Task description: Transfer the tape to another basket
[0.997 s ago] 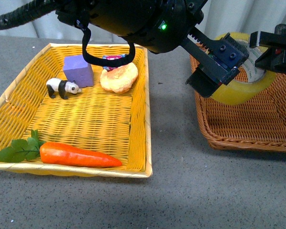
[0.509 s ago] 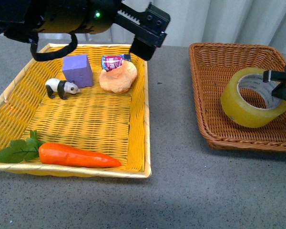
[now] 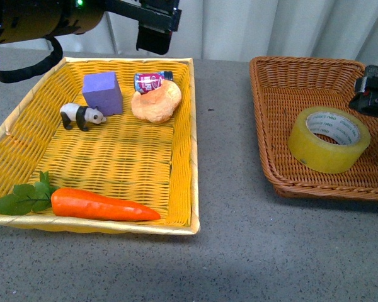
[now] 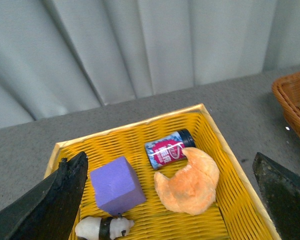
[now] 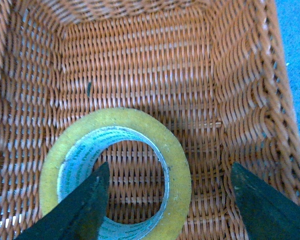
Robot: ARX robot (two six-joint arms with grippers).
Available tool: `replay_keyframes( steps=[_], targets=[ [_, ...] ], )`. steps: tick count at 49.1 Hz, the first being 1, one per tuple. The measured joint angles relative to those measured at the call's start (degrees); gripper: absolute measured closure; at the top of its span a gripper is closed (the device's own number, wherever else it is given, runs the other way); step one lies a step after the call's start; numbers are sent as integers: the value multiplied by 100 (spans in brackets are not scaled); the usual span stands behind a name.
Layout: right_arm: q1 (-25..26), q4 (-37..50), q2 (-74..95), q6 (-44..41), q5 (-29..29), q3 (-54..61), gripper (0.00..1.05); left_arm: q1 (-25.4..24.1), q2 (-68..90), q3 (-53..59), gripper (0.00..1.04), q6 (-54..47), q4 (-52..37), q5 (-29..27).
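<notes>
Front view had the yellow tray basket at the left, holding a carrot, a toy panda, a purple block, a small can and a croissant. The left gripper hung above the tray's far rim. Its wrist view showed the fingers spread wide with nothing between them, so it was released and empty. Across a strip of bare grey table stood the basket, brown wicker with sloped sides. The tape lay flat on its floor, core hole up, near the front wall. The right gripper sat at the far right edge, above the basket's right side and apart from the roll. In its wrist view the fingers were wide apart and clamped on nothing, so it too was released. By the look of it the roll was a stiff ring of moderate weight that would not crush under a firm pinch. Its glossy outer wrap would likely be slippery, and the printed inner core probably offered better friction. The surest hold seemed to be across the ring's wall, one finger down inside the core and one outside. Spanning the whole width would call for nearly full opening and risk the roll squirting out. With the tape lying in the brown basket, the move looked complete.
</notes>
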State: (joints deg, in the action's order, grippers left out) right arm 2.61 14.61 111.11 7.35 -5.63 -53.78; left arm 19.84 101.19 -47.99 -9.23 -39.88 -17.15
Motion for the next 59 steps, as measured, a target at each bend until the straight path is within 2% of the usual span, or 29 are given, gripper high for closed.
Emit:
replay_keyframes(
  steps=[6,11,13,17,20,24,26,28,38,46,55,57,59],
  targets=[
    [48,428,-562,46,111,367,7,-188,-278,278,7,562,-146,-420],
    [83,817,-988,42,120,686,9,-282,-505,492,7,798,-232,-863],
    [83,1526,-999,-94,184,907,13,-321,-546,588,8,844,-304,-809],
    [68,3158,-999,-345,258,1449,24,-472,-678,1064,21,852,-1272,-9],
    [42,4352,-1086,-522,280,1987,35,-566,-846,1425,30,857,-1746,313],
    [13,5110,-1375,-623,304,2461,47,-702,-1172,1867,42,870,-1985,492],
    [0,5226,-1558,-651,330,2629,53,-778,-1370,2092,49,874,-2031,553],
    [-111,5289,-1895,-675,579,2911,63,-861,-1596,2343,58,892,-2057,645],
    [-271,5180,-2872,-745,568,3877,104,-1233,-2562,3318,101,918,-2022,949],
    [-267,4918,-3639,-737,568,4367,104,-1379,-2966,3886,101,935,-2223,1158],
    [-267,4478,-4419,-737,564,4739,104,-1561,-3711,4258,101,935,-1786,1298],
    [-267,4393,-4564,-737,562,4793,104,-1735,-3919,4321,101,938,-1652,1598],
    [-267,4277,-4758,-737,560,4859,104,-1853,-4113,4376,101,935,-1519,1668]
  ],
)
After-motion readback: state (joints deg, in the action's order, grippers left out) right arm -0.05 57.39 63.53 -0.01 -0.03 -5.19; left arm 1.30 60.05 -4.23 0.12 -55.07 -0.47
